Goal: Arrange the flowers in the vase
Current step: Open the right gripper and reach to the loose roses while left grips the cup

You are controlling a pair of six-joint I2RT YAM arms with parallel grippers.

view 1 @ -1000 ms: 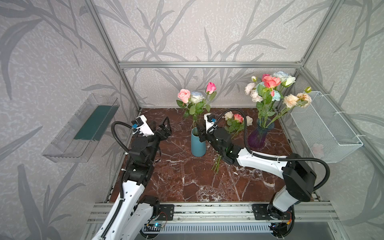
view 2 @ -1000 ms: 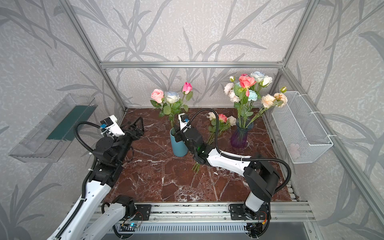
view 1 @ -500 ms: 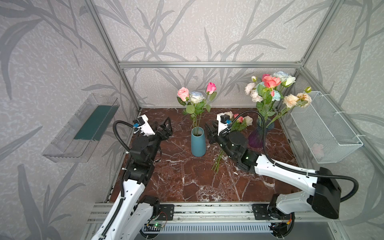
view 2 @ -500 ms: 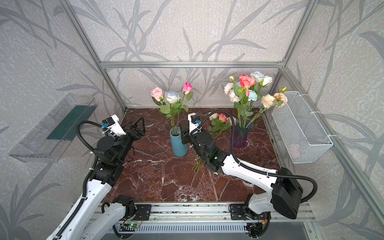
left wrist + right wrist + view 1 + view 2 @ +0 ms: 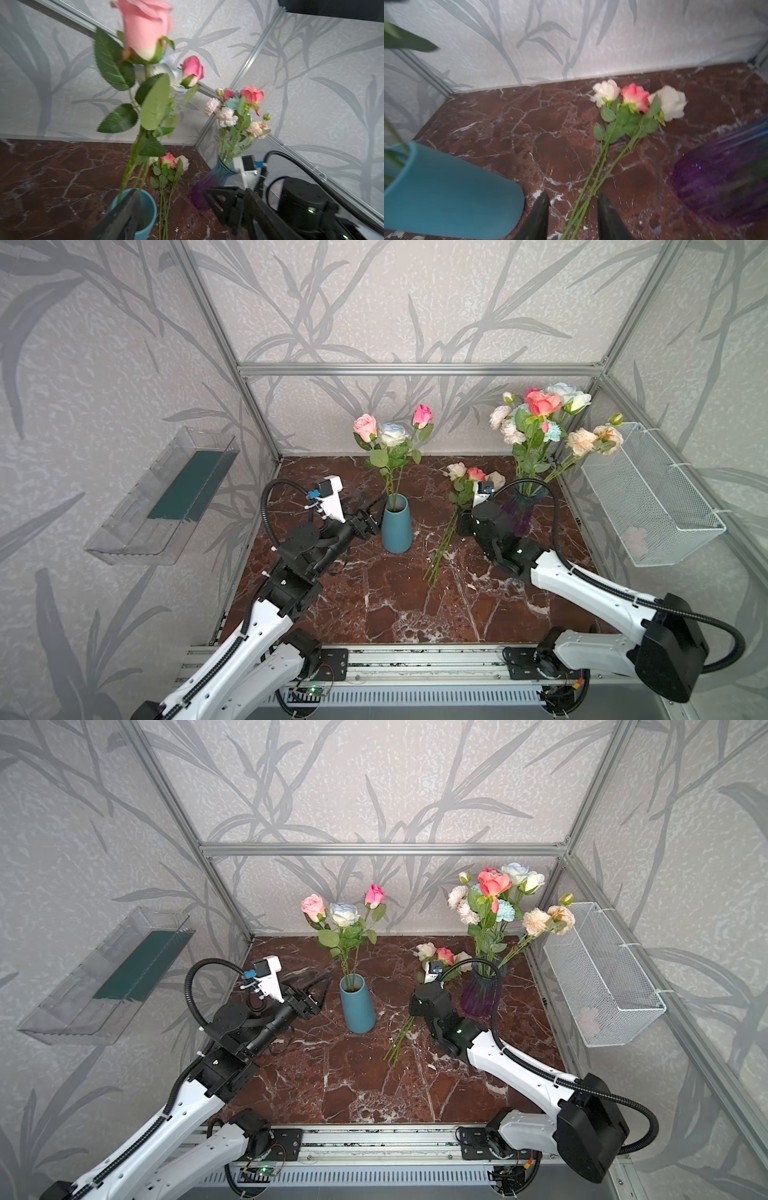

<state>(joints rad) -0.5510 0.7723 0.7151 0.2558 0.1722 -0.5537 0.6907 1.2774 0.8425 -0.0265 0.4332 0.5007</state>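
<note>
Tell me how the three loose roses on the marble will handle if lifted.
Probably light: the stems are long and thin. Gripped low, the blooms would likely sag or swing. The open right gripper lines up on all three together, so one may slip.

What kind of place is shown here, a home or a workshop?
Probably a robot test booth, not a home: a silver aluminium frame holds leaf-patterned wallpaper panels, and two white robot arms are mounted on a metal rail.

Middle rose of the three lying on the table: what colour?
The middle rose is coral pink; clearest in the right wrist view.
</note>
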